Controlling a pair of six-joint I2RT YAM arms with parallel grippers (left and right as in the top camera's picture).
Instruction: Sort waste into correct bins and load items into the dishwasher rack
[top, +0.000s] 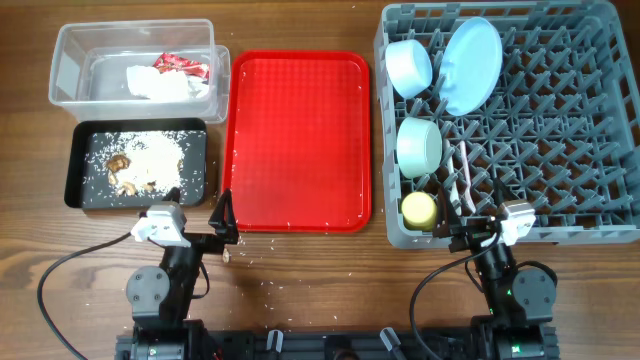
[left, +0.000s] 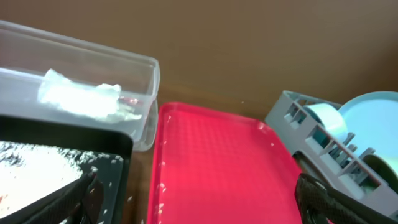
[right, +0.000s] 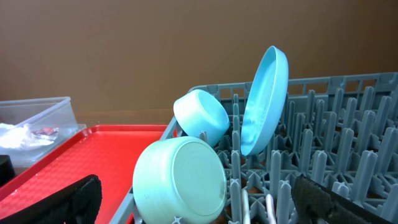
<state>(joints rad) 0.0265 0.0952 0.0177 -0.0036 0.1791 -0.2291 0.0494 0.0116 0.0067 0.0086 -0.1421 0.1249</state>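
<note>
Standing spread and empty, left gripper (left: 199, 208), right gripper (right: 199, 205) alike, plate (top: 472, 65), blue bowl (top: 408, 66), green bowl (top: 419, 146), yellow cup (top: 419, 209) in dishwasher rack (top: 560, 150), napkin (top: 160, 84), wrapper (top: 182, 66) in clear tub (top: 70, 60), crumbs (top: 140, 160) in black tray (top: 80, 190).

Both arms are matte black, each with a round grey joint housing (top: 150, 290) near its base and a white boxy wrist camera block (top: 160, 225). A thin black cable (top: 70, 256) loops beside each. The left end effector (top: 224, 222) and right end effector (top: 455, 226) have tapered black fingers (left: 62, 200).
</note>
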